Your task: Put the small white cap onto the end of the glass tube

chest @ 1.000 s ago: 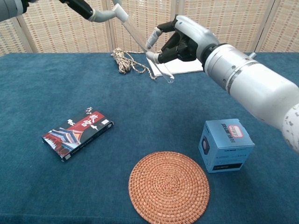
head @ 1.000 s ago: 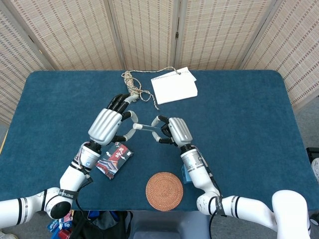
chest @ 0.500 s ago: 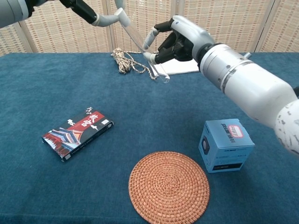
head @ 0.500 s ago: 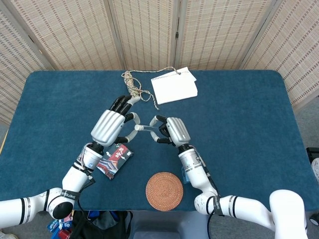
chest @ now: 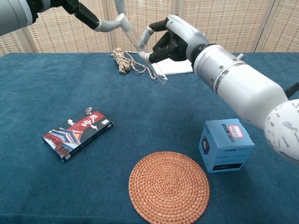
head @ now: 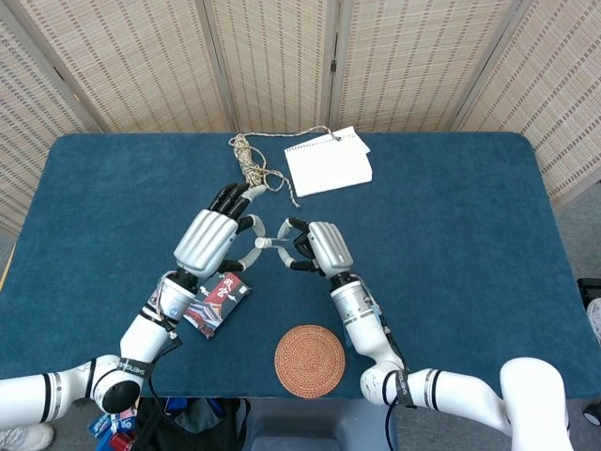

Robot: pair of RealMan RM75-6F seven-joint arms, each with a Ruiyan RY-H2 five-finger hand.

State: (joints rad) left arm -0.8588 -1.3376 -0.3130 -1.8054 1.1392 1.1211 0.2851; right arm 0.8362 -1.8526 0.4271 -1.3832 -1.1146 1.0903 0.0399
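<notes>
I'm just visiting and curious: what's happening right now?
Right hand pinches glass tube, held above the table. Left hand at its upper end; cap not discernible. Nothing in the way.

Your blue table [head: 451, 235] carries a rope [head: 250, 162] and notepad [head: 327, 162] top centre, a card box [chest: 77, 132], coaster [chest: 169, 187] and blue box [chest: 225, 145] lower down.

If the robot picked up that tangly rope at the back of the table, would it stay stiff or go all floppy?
Probably floppy: the rope lies in loose loops with a limp tail trailing toward the notepad, so it would likely sag and dangle. It looks thin, so it is likely light. Its knotted bundle might lift as one clump.
</notes>
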